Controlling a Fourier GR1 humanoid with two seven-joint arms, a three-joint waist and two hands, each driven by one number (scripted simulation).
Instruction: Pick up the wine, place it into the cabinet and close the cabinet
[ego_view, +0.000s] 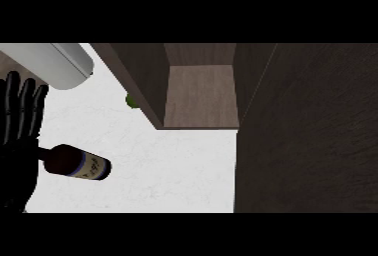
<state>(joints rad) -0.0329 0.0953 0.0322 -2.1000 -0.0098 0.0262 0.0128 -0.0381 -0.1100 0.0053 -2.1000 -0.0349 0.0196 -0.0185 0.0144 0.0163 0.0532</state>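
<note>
The wine bottle (76, 162) lies on the counter (170, 175) below and left of the open cabinet (201, 95), touching the left hand (18, 130), whose fingers are straight and ungrasping, so it should curl round the bottle's body before lifting.

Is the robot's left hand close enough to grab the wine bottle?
Probably yes. The left hand is open, fingers straight, right beside the wine bottle on the white counter, with nothing between them.

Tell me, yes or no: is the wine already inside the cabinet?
No. The wine bottle lies on the white counter, left of the open cabinet, beside the left hand.
</note>
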